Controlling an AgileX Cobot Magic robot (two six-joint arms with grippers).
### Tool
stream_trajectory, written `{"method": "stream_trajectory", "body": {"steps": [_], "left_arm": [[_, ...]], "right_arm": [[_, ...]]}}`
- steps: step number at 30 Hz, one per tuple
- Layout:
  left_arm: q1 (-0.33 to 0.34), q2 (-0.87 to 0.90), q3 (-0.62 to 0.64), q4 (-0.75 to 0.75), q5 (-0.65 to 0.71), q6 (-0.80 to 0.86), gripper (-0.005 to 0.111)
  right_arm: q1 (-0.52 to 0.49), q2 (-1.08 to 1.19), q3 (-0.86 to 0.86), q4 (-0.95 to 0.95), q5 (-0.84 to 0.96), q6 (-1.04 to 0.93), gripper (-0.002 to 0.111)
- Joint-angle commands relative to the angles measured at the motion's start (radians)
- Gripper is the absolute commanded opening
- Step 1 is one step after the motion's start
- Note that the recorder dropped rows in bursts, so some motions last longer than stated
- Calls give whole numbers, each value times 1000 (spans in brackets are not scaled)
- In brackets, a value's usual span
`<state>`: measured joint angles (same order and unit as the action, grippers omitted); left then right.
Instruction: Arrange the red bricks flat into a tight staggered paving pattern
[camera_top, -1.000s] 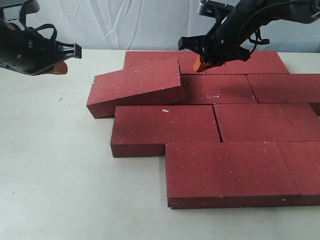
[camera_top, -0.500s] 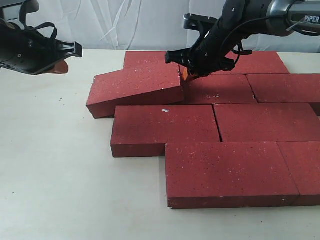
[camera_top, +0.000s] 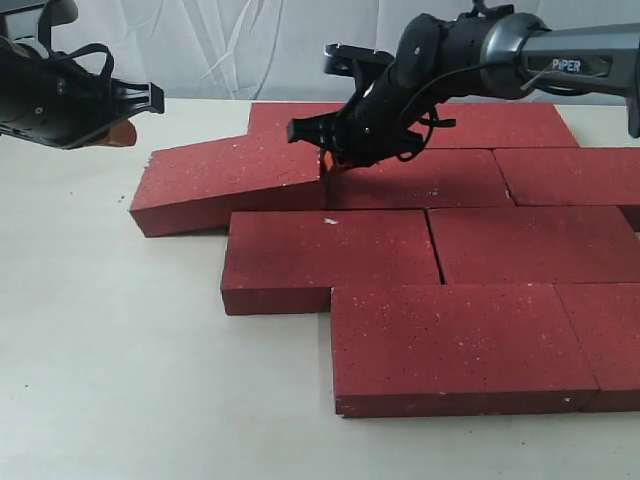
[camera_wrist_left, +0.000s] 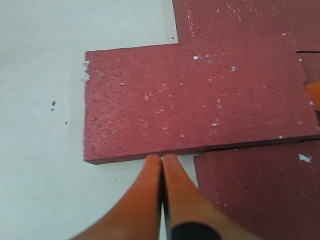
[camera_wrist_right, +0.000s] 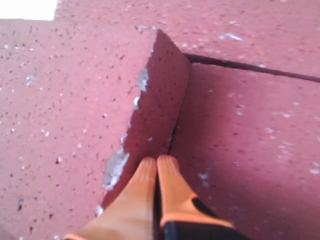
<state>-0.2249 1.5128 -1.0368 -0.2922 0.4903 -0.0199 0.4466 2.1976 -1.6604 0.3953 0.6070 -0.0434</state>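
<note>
Tips of the right gripper (camera_wrist_right: 157, 161) sit right at the raised end face of the tilted brick (camera_wrist_right: 75, 90), so no going forward there, and flat bricks (camera_wrist_right: 250, 140) fill the space beside and under them. Left gripper (camera_wrist_left: 161, 159): same brick's long edge just past its tips, bare table (camera_wrist_left: 40, 150) to one side.

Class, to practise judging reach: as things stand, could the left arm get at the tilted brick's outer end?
Probably yes. The left pincer, shut, hangs near the tilted brick with nothing between them. The right pincer sits at the brick's other, raised end.
</note>
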Motion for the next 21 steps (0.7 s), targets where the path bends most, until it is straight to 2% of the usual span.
{"method": "stream_trajectory", "body": {"steps": [1, 12, 21], "left_arm": [[-6, -7, 3, -7, -11, 1, 0], [-6, -7, 3, -7, -11, 1, 0], [-6, -7, 3, -7, -16, 1, 0]], "right_arm": [[51, 40, -21, 32, -36, -4, -1], [124, 150, -142, 84, -16, -4, -1], [145, 150, -162, 86, -19, -4, -1]]}}
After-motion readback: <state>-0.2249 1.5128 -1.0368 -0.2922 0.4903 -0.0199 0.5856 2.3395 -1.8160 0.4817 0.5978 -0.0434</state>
